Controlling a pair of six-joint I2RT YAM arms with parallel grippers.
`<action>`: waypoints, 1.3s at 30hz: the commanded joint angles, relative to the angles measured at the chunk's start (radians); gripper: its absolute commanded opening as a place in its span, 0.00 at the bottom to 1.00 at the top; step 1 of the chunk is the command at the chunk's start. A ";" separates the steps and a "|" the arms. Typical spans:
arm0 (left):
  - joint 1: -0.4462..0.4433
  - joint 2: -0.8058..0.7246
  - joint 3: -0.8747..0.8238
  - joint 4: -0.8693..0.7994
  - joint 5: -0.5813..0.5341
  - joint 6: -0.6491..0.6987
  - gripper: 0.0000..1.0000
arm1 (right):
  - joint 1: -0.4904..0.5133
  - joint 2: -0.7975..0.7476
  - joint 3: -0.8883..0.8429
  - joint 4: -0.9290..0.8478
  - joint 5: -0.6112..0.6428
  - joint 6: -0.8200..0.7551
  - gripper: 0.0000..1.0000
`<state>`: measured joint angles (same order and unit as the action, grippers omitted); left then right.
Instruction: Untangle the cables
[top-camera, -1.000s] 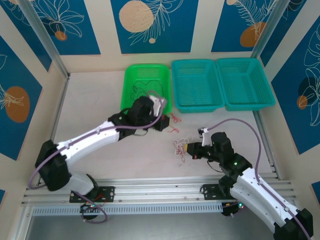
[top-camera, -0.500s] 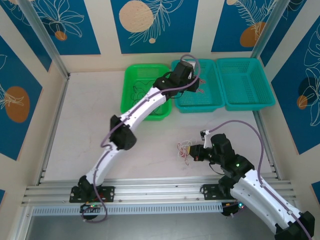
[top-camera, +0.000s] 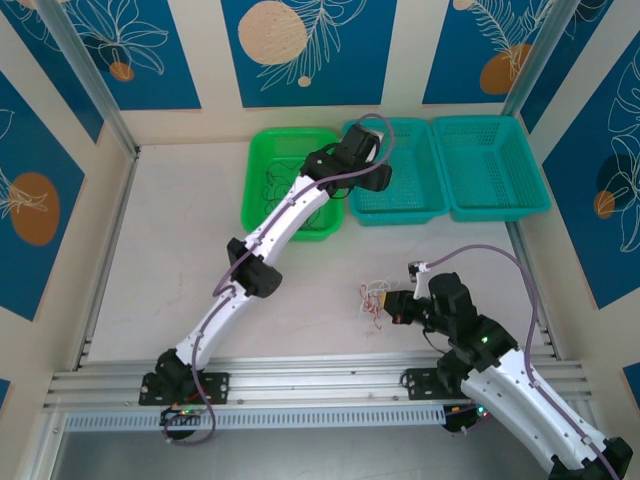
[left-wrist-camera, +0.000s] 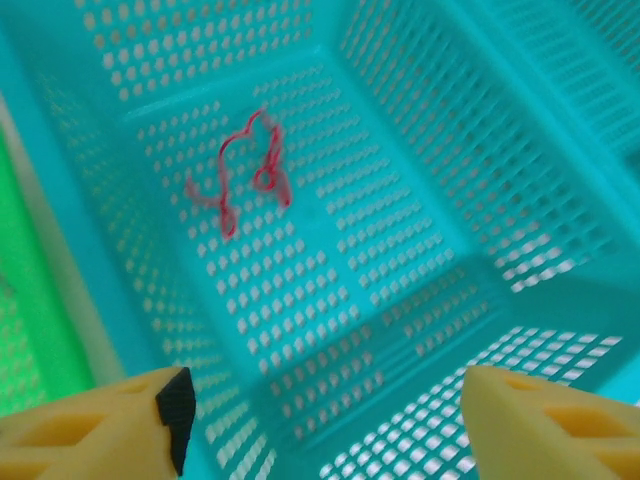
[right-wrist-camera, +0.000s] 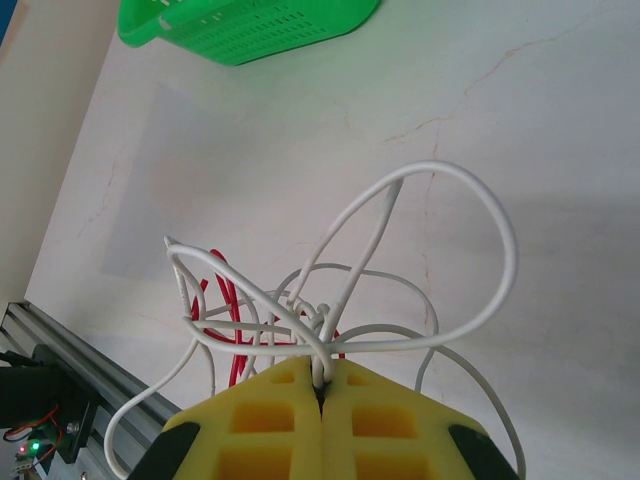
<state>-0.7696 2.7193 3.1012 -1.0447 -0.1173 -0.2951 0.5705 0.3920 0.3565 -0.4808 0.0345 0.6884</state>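
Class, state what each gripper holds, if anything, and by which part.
Right gripper pinches the white cable where its loops cross. Left gripper is open, holding nothing, above the teal basket.

Bright, even light; left wrist view blurred.

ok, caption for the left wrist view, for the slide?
Left gripper open over the teal basket, red cable lying loose on its floor.
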 joint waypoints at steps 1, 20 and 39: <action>0.003 -0.039 0.059 -0.212 -0.120 0.106 0.90 | 0.009 0.014 -0.016 0.040 0.019 0.006 0.00; 0.214 -0.654 -0.359 -0.413 0.115 0.329 1.00 | 0.008 0.038 -0.052 0.122 -0.010 0.006 0.00; 0.211 -1.422 -1.637 0.445 0.730 0.008 1.00 | -0.188 0.346 0.025 0.755 -0.560 0.277 0.00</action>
<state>-0.5526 1.3552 1.5589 -0.8722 0.5098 -0.1574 0.4099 0.6769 0.3191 0.1097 -0.3695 0.8753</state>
